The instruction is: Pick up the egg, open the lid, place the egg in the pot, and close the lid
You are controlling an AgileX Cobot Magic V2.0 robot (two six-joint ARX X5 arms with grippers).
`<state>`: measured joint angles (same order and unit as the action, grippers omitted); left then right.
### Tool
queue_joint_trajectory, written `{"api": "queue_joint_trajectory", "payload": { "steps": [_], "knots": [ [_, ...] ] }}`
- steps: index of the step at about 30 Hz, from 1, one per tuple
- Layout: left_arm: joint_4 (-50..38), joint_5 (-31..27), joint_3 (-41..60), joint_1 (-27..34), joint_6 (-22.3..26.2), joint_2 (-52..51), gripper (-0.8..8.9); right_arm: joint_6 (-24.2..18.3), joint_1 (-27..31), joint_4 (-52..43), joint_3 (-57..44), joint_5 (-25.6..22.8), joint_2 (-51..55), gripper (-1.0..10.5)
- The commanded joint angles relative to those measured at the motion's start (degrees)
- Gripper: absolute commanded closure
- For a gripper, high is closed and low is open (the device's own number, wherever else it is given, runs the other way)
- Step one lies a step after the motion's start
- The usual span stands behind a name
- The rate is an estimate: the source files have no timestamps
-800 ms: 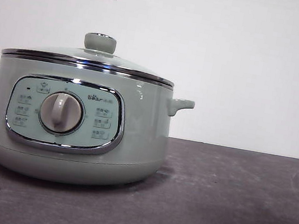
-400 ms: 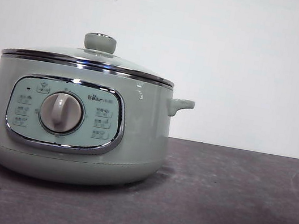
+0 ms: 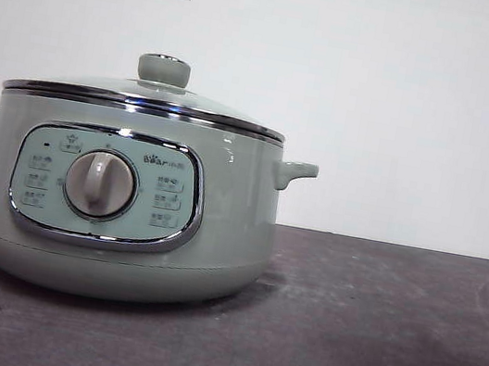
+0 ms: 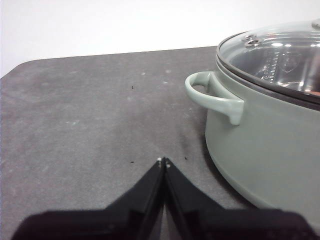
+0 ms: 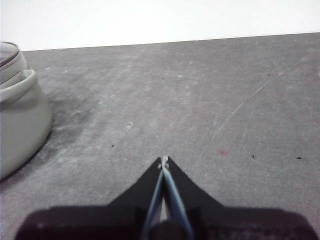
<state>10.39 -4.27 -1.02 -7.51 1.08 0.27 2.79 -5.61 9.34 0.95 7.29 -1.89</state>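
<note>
Pot (image 3: 127, 210) stood on counter (image 3: 369, 335), lid (image 3: 146, 96) seated on its rim. Egg not visible. Left tool (image 4: 163, 161) pinched closed, empty, beside pot handle (image 4: 212, 95). Right tool (image 5: 164, 159) likewise closed, empty, farther off.

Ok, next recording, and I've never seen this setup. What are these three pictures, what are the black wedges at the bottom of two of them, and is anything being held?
It is a two-armed robot at a grey table. The front picture comes from a low camera looking level across the table: it shows a green pot with its glass lid on. No arm shows there. The other two pictures come from cameras on the wrists. The black wedges are each arm's claw: the left claw beside one pot handle, the right claw on the pot's other side, over bare table. Both claws are shut and hold nothing. No egg is clearly visible; the lid is too reflective to tell what lies under it.
</note>
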Motion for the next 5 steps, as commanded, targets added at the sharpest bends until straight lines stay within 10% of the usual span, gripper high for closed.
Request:
{"api": "queue_joint_trajectory", "payload": {
  "steps": [1,5],
  "knots": [
    [-0.15,0.02,0.81,0.24,0.44,-0.17,8.16,0.57,-0.04,0.57,-0.59,-0.17,0.0,9.5],
    [-0.15,0.02,0.81,0.24,0.46,-0.17,8.17,0.55,-0.04,0.57,-0.59,-0.17,0.0,9.5]
  ]
}}
